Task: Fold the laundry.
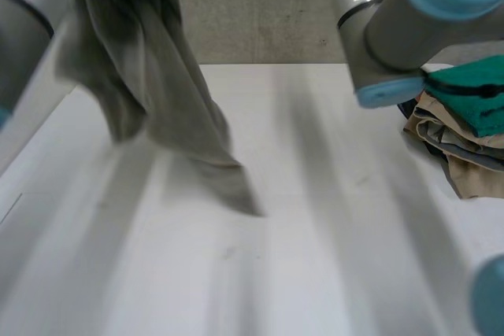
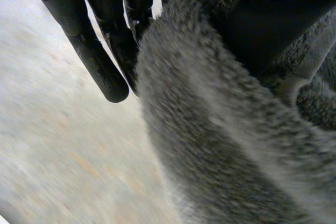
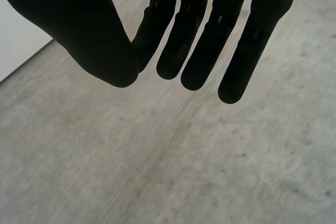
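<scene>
Folding looks barely begun: grey towel point(image 1: 169, 100) hangs in the air from the left hand point(image 2: 105, 51), which seems to pinch it between fingers and thumb. Its lower tip is near or just brushing the white table point(image 1: 315, 234), and no crease has been made yet. Right hand point(image 3: 199, 40) is empty with straight fingers over the grey floor point(image 3: 184, 171), and a heaped pile of green and tan laundry point(image 1: 461, 143) waits at the table's right side.

Soft, even, dim-edged light.

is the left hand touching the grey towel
Touching: in the left wrist view the grey towel lies right against the fingers of the left hand, with no gap.
</scene>
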`<state>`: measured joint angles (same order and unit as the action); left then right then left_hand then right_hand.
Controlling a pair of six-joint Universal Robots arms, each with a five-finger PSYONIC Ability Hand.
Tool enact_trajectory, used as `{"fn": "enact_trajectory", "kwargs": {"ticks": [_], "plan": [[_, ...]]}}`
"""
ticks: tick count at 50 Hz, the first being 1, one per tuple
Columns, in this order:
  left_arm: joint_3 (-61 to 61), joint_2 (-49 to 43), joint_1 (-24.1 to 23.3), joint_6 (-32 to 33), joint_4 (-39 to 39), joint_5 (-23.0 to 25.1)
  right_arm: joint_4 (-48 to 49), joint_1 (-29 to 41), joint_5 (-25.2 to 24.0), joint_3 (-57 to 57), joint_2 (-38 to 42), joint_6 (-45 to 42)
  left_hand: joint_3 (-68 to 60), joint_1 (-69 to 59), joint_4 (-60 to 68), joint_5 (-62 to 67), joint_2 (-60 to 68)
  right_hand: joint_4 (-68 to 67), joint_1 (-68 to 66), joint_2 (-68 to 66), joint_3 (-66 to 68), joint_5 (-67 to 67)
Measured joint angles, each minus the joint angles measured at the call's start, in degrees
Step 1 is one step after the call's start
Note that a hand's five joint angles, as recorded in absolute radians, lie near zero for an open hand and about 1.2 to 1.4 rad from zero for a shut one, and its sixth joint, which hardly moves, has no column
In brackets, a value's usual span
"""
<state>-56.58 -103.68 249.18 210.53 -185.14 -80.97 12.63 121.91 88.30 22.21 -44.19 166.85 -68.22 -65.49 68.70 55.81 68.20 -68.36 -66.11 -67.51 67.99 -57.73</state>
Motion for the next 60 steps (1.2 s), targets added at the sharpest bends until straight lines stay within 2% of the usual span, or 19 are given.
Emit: {"fn": "enact_trajectory", "kwargs": {"ticks": [4,6,8,11,12,15,17,25,32,37,39,41,42,46,49,52,54,56,60], "plan": [[5.4,-2.1,0.1,-4.9,0.5,0.2,2.9,-0.6,-2.0,9.8,-6.7,0.4,0.0,0.0,0.0,0.8,0.0,0.0,0.0,0.0,0.0,0.0],[7.7,-3.7,0.1,-8.6,3.4,0.2,4.2,-1.0,-4.9,17.3,-10.4,0.7,0.0,0.0,0.0,1.0,0.0,0.0,0.0,0.0,0.0,0.0],[7.9,-4.2,0.1,-9.8,4.9,0.3,4.5,-1.1,-6.2,19.9,-11.4,1.0,0.0,0.0,0.0,1.0,0.0,3.8,3.3,3.8,-3.9,3.8],[5.2,-4.4,0.0,-11.2,9.8,1.1,3.3,-2.0,-11.1,27.1,-12.2,3.1,0.0,0.0,0.0,1.0,0.1,34.8,33.6,35.1,-34.7,34.6],[4.6,-4.3,0.0,-11.1,10.3,1.3,3.0,-2.1,-11.6,27.5,-12.0,3.4,0.0,0.0,0.0,1.0,0.1,37.6,36.3,37.8,-37.5,38.2],[-1.0,-2.3,0.3,-9.0,12.4,3.0,-1.3,-3.1,-15.3,29.1,-9.4,5.9,0.0,0.0,0.0,1.0,0.1,49.8,47.5,48.8,-49.2,50.2],[-4.4,-0.7,0.7,-7.0,12.8,4.3,-4.6,-3.4,-17.4,28.6,-7.1,7.1,0.0,0.0,0.0,1.0,0.1,53.2,51.0,52.9,-53.4,54.3],[-14.9,4.1,3.3,0.9,12.6,10.0,-17.0,-2.3,-23.9,22.6,3.2,8.9,0.0,0.0,0.0,1.0,0.1,54.8,52.2,54.5,-55.0,54.9],[-18.7,5.5,5.3,3.2,14.1,12.9,-19.7,1.3,-24.7,17.7,10.2,9.0,0.0,0.0,0.0,1.0,0.1,54.8,52.2,54.5,-55.0,54.9],[-20.1,7.7,5.7,3.2,16.6,13.9,-19.1,4.2,-23.8,14.4,14.0,9.6,0.0,0.0,0.0,1.0,0.1,54.8,52.2,54.5,-55.0,54.9],[-20.6,9.5,5.6,3.0,17.9,14.3,-18.9,5.8,-22.9,12.4,16.1,10.2,0.0,0.0,0.0,1.0,0.1,51.7,49.4,50.6,-51.2,51.1],[-20.9,10.9,5.6,2.8,18.7,14.5,-19.1,7.0,-22.0,10.6,17.8,10.9,0.0,0.0,0.0,1.0,0.1,38.1,35.4,36.7,-37.5,36.9],[-21.0,11.8,5.5,2.7,19.1,14.6,-19.3,7.7,-21.4,9.5,18.8,11.4,0.0,0.0,0.0,1.0,0.1,26.6,22.8,24.8,-25.9,25.6],[-20.9,13.4,5.6,2.4,19.1,14.7,-19.5,8.6,-19.2,6.1,20.3,12.7,0.0,0.0,0.0,1.0,0.1,4.4,2.3,2.5,-3.6,4.0],[-20.4,13.8,5.8,2.5,18.4,14.6,-18.3,8.0,-15.8,3.1,20.2,13.3,0.0,0.0,0.0,1.0,0.1,0.2,1.9,0.0,-0.2,1.1],[-18.6,13.0,6.5,2.5,16.2,14.5,-14.6,6.5,-9.0,-0.7,18.3,11.6,0.0,0.0,0.0,1.0,0.1,0.0,1.9,0.0,0.1,1.1],[-17.3,12.2,6.9,2.4,15.0,14.4,-12.6,5.9,-6.2,-1.8,17.2,9.9,0.0,0.0,0.0,1.0,0.1,0.0,1.9,0.0,0.1,1.1],[-13.5,9.8,7.8,2.2,12.4,14.0,-7.0,4.4,-0.4,-3.2,13.7,4.1,-0.1,0.0,0.0,1.0,0.1,0.0,1.9,0.0,0.1,1.1],[-6.9,5.6,8.8,1.1,9.7,12.9,0.8,3.1,3.7,-0.8,7.7,-5.2,-0.2,0.0,0.0,1.0,0.3,-0.1,1.9,0.0,0.1,0.2]]}}
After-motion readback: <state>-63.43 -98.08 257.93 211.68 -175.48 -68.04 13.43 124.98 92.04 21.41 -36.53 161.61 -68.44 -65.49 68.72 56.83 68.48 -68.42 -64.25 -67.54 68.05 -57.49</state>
